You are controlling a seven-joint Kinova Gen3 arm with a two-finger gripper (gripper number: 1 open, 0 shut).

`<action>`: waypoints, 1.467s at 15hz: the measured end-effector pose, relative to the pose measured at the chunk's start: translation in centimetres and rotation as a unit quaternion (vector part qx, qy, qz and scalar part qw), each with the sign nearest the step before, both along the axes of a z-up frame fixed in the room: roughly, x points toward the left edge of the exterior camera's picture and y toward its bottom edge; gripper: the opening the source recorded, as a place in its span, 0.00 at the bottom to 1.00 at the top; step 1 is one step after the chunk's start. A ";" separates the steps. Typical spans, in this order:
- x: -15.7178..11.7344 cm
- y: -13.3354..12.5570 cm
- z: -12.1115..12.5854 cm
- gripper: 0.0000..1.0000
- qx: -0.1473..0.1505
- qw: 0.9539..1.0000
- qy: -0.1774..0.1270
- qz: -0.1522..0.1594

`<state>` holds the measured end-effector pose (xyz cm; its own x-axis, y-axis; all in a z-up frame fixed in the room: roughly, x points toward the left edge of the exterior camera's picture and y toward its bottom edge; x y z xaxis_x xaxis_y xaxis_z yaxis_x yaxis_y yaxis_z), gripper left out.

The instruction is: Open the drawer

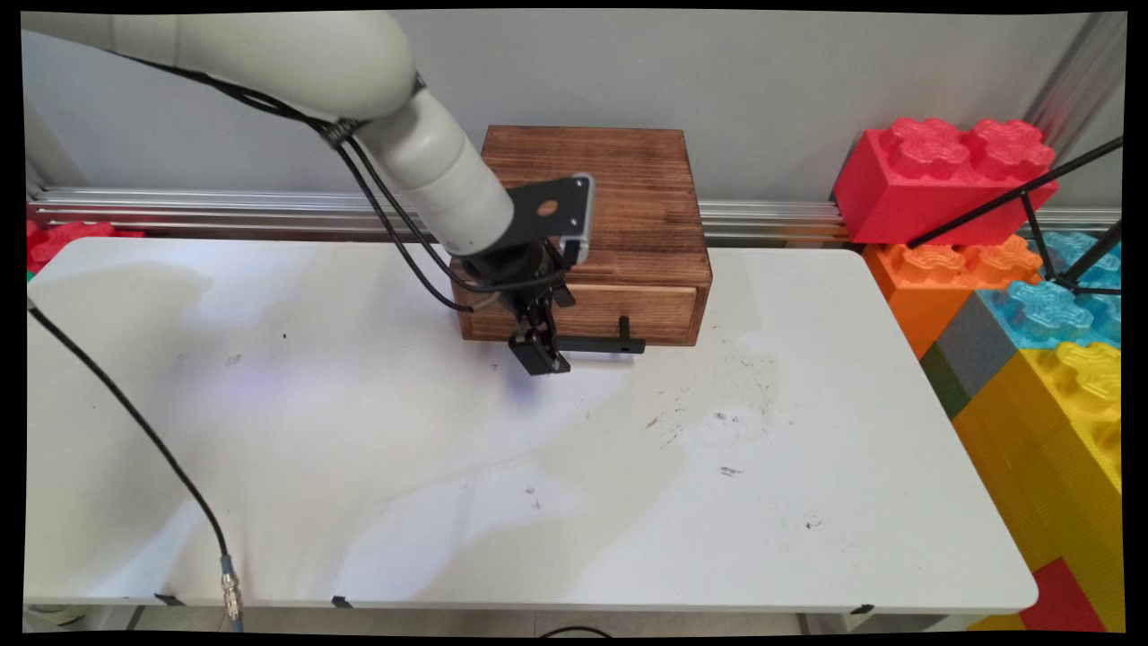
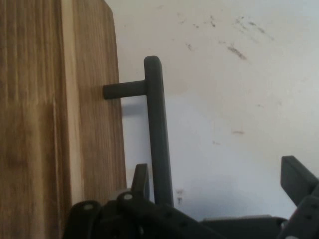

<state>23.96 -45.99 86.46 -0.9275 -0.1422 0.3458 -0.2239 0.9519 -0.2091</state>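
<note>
A dark wooden box (image 1: 619, 179) stands at the table's far edge, with a paler drawer front (image 1: 628, 309) facing me. A black bar handle (image 1: 601, 344) juts from the drawer on a short post. My gripper (image 1: 538, 354) hangs low at the handle's left end, level with the bar. In the hand view the handle (image 2: 155, 129) runs upward beside the drawer front (image 2: 94, 124). The gripper (image 2: 217, 169) is open and straddles the bar: one finger (image 2: 141, 179) sits between bar and wood, the other finger (image 2: 296, 174) stands well clear on the far side.
Big toy bricks are stacked past the table's right edge: red (image 1: 942, 179), orange (image 1: 942, 269), blue (image 1: 1049, 309) and yellow (image 1: 1058, 431). Black tripod legs (image 1: 1031, 206) cross them. A black cable (image 1: 134, 422) drapes over the table's left front. An aluminium rail (image 1: 224, 211) runs along the wall.
</note>
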 end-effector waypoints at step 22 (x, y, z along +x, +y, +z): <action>-1.0 -2.0 -7.4 1.00 0.000 0.999 0.014 0.034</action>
